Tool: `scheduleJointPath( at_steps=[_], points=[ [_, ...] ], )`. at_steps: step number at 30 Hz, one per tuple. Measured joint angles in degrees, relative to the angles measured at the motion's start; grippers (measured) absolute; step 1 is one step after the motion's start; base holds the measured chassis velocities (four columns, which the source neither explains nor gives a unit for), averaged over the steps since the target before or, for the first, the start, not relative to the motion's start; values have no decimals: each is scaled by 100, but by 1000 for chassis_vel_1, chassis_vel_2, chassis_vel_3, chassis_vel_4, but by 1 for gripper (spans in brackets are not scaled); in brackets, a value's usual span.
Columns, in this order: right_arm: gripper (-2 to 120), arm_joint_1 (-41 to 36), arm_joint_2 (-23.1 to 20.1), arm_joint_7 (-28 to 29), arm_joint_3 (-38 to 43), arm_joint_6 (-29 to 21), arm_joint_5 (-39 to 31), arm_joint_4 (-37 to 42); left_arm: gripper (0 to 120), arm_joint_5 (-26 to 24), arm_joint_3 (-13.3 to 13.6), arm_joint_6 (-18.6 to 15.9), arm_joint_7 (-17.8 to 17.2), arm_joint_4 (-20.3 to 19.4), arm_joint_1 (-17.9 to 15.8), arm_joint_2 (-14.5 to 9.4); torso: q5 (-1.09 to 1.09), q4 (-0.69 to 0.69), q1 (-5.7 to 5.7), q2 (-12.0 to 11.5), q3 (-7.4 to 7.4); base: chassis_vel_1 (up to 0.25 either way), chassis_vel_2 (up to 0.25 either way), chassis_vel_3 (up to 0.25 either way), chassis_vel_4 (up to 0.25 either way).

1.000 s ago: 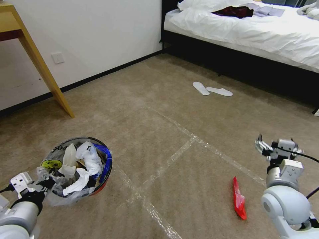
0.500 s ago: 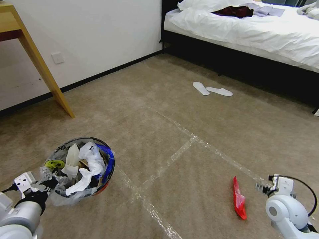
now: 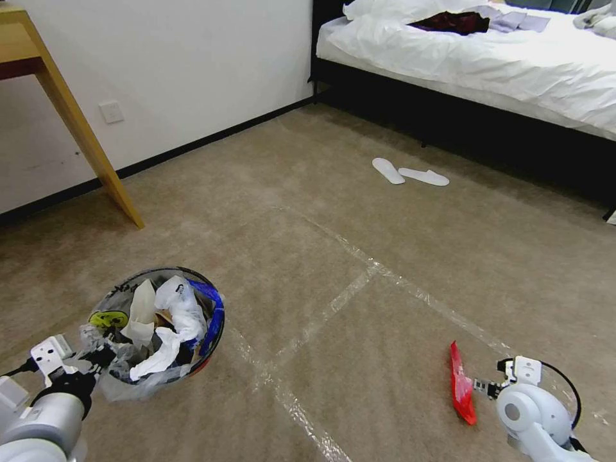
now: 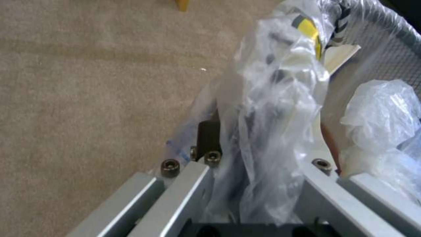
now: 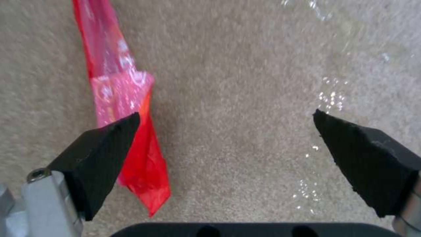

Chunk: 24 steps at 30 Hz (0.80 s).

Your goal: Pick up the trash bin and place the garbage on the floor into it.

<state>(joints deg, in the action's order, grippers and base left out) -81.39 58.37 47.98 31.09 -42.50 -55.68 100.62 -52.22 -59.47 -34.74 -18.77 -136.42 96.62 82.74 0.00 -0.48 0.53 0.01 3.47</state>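
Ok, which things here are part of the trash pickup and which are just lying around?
Part of the job:
- trash bin, held by the left gripper
- red wrapper on the carpet, beside the open right gripper

Just lying about:
- white slippers
- bed
- wooden table leg

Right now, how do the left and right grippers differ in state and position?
The left gripper is clamped on the trash bin's bag-lined rim; the right gripper is open and empty. The left carries the bin above the carpet; the right is low beside the red wrapper.

Left claw (image 3: 96, 353) at trash bin (image 3: 160, 324) rim; right claw (image 3: 482, 386) beside red wrapper (image 3: 461, 384).
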Motion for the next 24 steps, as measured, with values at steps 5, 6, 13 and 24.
scheduleJointPath(
  at_steps=[5, 6, 13, 24],
  points=[
    [100, 247, 86, 9, -277, 11, -153, -389, 1, -4, -16, 4, -5, -2, 1, 9, 2, 1, 0, 0, 0, 0, 0, 0, 0],
    [100, 321, 136, 9, -362, 13, -210, -502, 1, -4, -22, 8, -6, 1, 2, 17, 0, 0, 0, 0, 0, 0, 0, 0, 0],
    [100, 704, 383, 12, -633, 24, -408, -916, 1, 10, -36, 23, -7, 64, -7, 26, -1, 1, 1, 0, 0, 0, 0, 0, 0],
    [100, 1212, 428, -200, -760, 78, -308, -1646, 1, -37, -127, 57, -7, 167, -33, -25, -1, 0, 1, -1, 0, 0, 0, 0, 0]
  ],
)
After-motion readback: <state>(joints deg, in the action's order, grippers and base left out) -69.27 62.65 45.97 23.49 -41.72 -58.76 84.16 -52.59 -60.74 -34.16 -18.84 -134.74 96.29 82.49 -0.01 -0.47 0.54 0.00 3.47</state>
